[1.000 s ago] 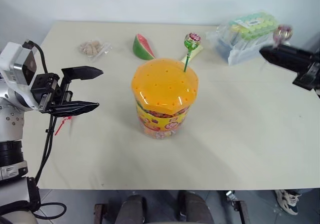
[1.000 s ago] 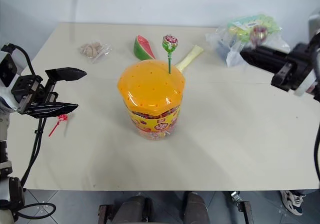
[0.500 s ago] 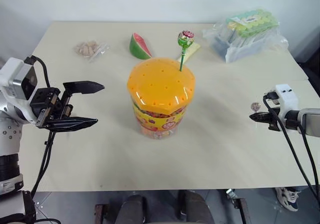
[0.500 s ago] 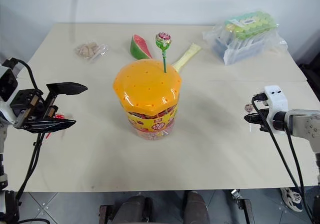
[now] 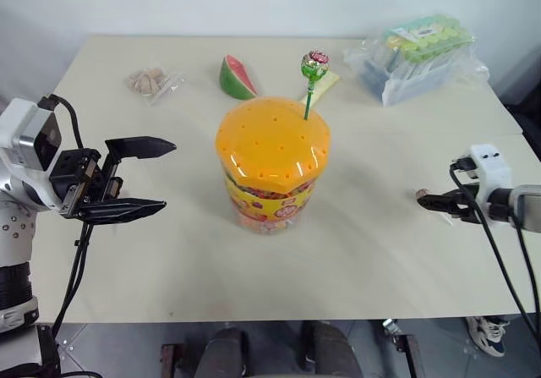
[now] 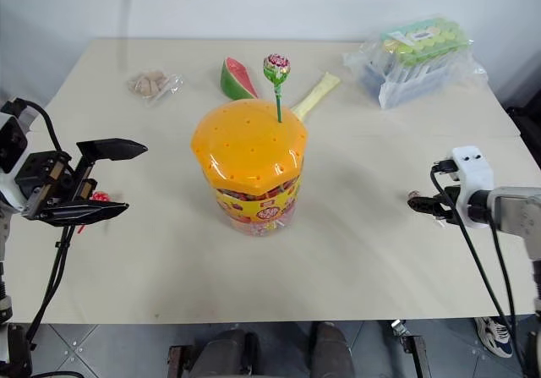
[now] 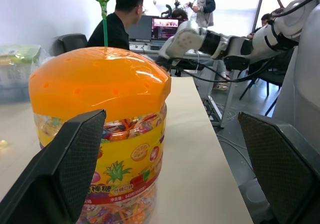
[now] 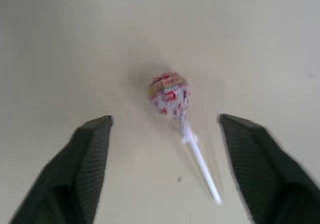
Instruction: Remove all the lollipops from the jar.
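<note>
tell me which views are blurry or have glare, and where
Right wrist view: soft all over, the pink-red lollipop and both black fingers fuzzy-edged. Left wrist view: bright windows behind the people wash out the background; the near fingers are out of focus. Left eye view: sharp, with highlights on the jar lid.

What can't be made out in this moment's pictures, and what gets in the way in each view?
- Red lollipop: mostly covered by the left gripper in the right eye view.
- Pink lollipop: blurred in the right wrist view; from the head, small beside the right gripper; whether it rests on the table is unclear.
- Jar: its bottom is cut off by the left wrist view's edge.
</note>
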`<control>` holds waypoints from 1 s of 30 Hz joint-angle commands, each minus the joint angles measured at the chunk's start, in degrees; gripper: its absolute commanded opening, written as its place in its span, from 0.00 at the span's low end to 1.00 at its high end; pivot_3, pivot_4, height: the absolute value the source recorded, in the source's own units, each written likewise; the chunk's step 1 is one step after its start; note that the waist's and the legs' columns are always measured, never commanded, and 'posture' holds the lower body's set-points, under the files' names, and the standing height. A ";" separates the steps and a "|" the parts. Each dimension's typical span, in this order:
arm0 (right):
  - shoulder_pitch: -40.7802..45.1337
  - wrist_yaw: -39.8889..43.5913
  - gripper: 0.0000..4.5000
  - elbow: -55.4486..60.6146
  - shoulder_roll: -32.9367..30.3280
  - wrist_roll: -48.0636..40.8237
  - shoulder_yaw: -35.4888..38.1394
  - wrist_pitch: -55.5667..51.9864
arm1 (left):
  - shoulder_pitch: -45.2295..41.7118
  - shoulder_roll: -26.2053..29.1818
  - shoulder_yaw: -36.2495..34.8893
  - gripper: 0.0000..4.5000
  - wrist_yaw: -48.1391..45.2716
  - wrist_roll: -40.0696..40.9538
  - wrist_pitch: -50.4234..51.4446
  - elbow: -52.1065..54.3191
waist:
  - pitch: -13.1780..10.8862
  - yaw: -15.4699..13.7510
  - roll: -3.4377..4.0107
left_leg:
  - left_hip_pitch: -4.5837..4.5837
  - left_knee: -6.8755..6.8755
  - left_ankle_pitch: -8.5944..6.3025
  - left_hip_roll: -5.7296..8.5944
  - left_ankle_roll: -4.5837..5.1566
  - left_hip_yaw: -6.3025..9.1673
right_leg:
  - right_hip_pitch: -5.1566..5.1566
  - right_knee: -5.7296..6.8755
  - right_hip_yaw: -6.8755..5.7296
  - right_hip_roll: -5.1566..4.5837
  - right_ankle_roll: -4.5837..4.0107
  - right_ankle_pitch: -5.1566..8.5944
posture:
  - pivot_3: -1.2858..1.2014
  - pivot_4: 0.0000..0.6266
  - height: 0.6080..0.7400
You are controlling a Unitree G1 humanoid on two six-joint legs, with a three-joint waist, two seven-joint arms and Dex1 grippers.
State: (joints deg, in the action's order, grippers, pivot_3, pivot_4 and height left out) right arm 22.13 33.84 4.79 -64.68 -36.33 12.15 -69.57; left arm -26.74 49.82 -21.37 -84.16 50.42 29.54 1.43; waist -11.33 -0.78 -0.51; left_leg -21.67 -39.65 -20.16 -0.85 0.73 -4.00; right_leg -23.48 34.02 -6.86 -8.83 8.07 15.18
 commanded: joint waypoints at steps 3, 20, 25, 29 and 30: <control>3.21 7.92 0.99 11.84 -3.34 -9.19 12.08 -2.04 | -3.72 0.16 0.91 1.00 -1.69 -0.17 -1.19 -2.01 | 0.00 0.08 0.00 | 0.02 -0.05 -0.02 -0.09 -0.03 -0.01 | 0.01 0.02 0.03 0.12 -0.07 -0.05 | 0.52 0.24 1.00; 32.11 12.85 0.99 9.86 20.59 -16.33 -4.56 9.68 | -10.56 0.43 2.49 1.00 -3.29 -2.29 -3.86 -8.81 | 0.01 0.89 -0.01 | -0.02 -0.11 -0.04 -0.13 -0.06 -0.15 | -0.15 0.07 0.18 0.21 -0.12 -0.08 | 0.52 0.24 1.00; 35.51 16.18 0.99 6.30 25.95 -13.27 -9.23 14.94 | -8.12 0.89 0.88 1.00 -1.68 -1.30 -3.06 -5.75 | 0.00 1.07 0.00 | -0.03 -0.15 -0.05 -0.14 -0.05 -0.15 | -0.18 0.10 0.19 0.22 -0.11 -0.08 | 0.52 0.24 1.00; 37.94 18.41 0.99 3.96 28.09 -11.75 -10.67 17.08 | -6.49 1.08 -0.43 1.00 -0.62 -1.01 -2.46 -3.90 | 0.00 0.91 0.00 | -0.04 -0.17 -0.05 -0.14 -0.05 -0.15 | -0.18 0.11 0.18 0.22 -0.11 -0.08 | 0.52 0.24 1.00; 38.46 18.63 0.99 3.36 28.33 -11.18 -11.10 17.25 | -6.19 1.09 -0.68 1.00 -0.46 -0.98 -2.30 -3.58 | 0.00 0.99 0.00 | -0.04 -0.17 -0.05 -0.14 -0.05 -0.15 | -0.18 0.11 0.19 0.22 -0.11 -0.08 | 0.52 0.24 1.00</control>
State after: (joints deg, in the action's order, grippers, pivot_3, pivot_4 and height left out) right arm 58.78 51.55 8.12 -36.30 -48.07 0.34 -53.80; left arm -33.19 49.99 -20.29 -85.09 48.11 26.93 -4.35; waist -11.32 0.21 -0.51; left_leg -21.71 -39.83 -20.21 -0.99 0.67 -4.15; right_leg -23.66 34.13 -6.67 -8.60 7.96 15.10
